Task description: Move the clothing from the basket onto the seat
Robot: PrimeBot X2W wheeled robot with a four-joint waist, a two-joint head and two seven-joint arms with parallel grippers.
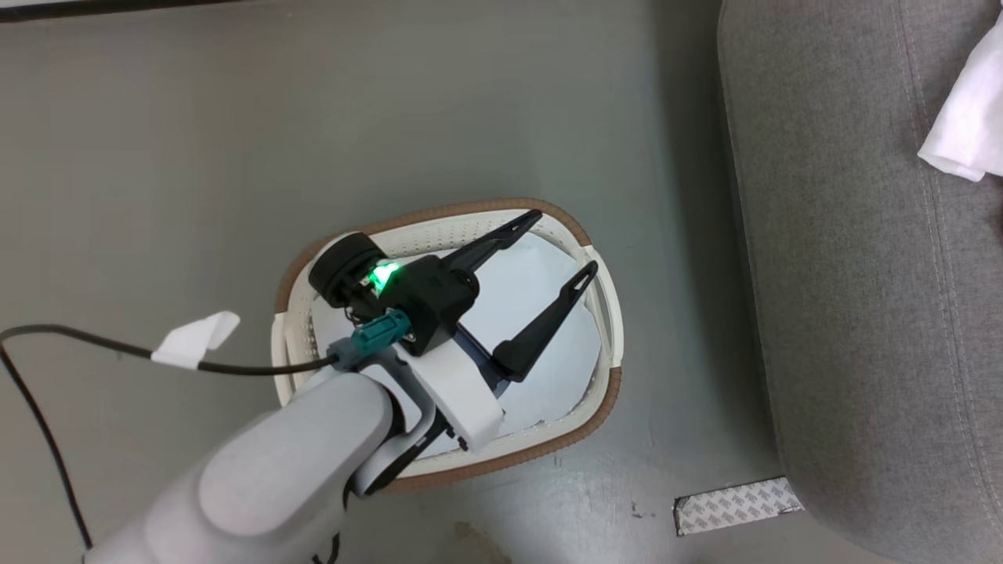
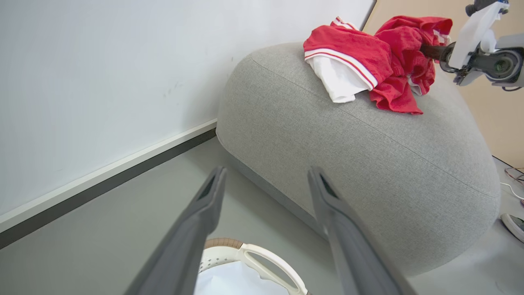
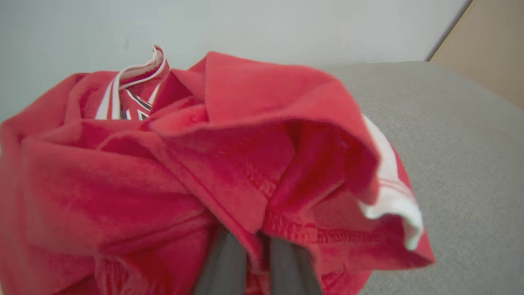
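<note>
Grey floor (image 1: 196, 157) runs as a bare strip between the basket (image 1: 470, 210) and the seat (image 1: 862, 313), with a patch of patterned tape (image 1: 736, 505) at its near end. From the head camera my own left forearm covers the basket's near side, so I can't read that part of the rim. What shows inside is the pale liner sheet (image 1: 548, 368). The left gripper (image 1: 564, 243) hangs over it, fingers spread wide with nothing between them.

The left wrist camera shows the clothing (image 2: 368, 53) heaped on top of the seat at the end toward the wall (image 2: 102, 82), close to the rounded edge. In the head view only one white corner of it appears, cut off by the right border. The right gripper (image 3: 254, 262) has its tips buried in the red fabric, and its fingers are pressed together on a fold. Beside the heap, most of the seat's top lies bare.
</note>
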